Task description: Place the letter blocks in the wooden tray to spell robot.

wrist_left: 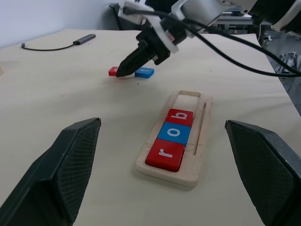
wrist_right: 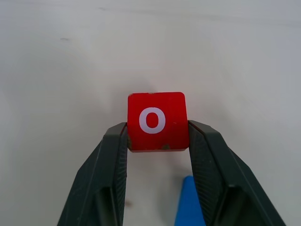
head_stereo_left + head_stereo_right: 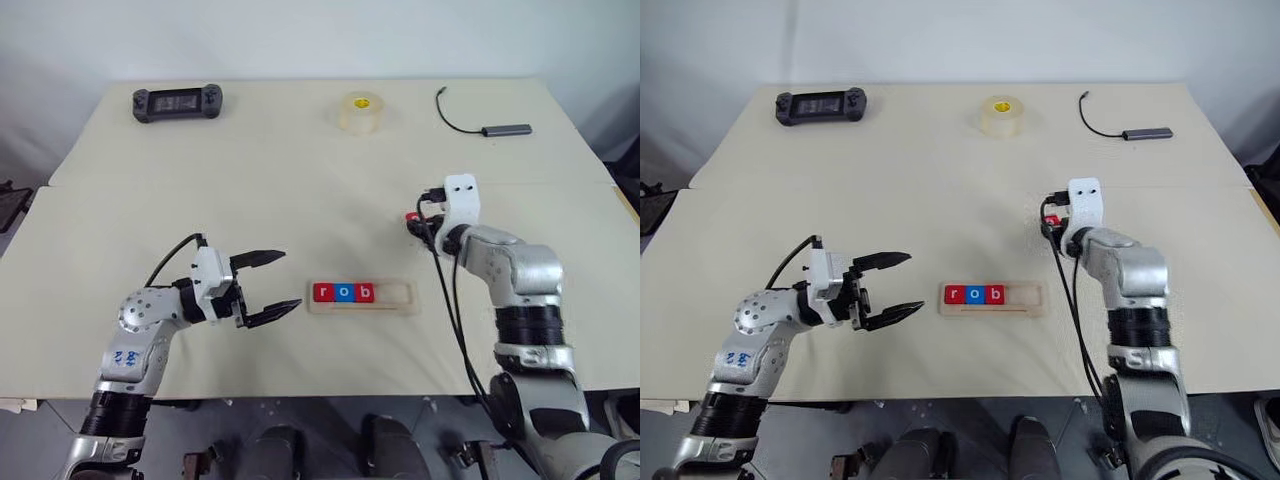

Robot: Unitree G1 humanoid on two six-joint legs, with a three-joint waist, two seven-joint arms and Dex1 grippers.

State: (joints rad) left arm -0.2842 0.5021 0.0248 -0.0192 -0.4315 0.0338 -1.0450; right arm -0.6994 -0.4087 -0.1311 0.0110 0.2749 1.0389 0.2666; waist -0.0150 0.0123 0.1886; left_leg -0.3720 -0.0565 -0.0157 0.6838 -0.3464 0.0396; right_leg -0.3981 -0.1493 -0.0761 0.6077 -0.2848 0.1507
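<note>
Pale light-wood rectangular tray [image 3: 362,298] with rounded corners lies on the beige table [image 3: 250,180], near the front edge, between the two arms. Its slot holds three flat square letter tiles touching in a row from the robot's left end: red r tile [image 3: 322,292], blue o tile [image 3: 345,293], red b tile [image 3: 366,293]; the right part of the slot is bare, and a thin groove runs along the near side. Right gripper [image 2: 157,136] is a little above the table, behind and to the right of the tray, fingers pressed on both sides of a red o tile [image 2: 156,121], so it grips that tile; the tile is lifted off the table. A blue tile [image 1: 144,72] lies just beside it on the table, letter not readable. Left gripper [image 3: 268,286] hovers left of the tray, pointing toward it, black fingers [image 3: 258,260] spread wide, holding nothing, apart from the tray. At the far side of the table: black handheld game controller [image 3: 178,102] on the left, roll of clear tape [image 3: 362,111] in the middle, grey adapter with black cable [image 3: 488,124] on the right.
</note>
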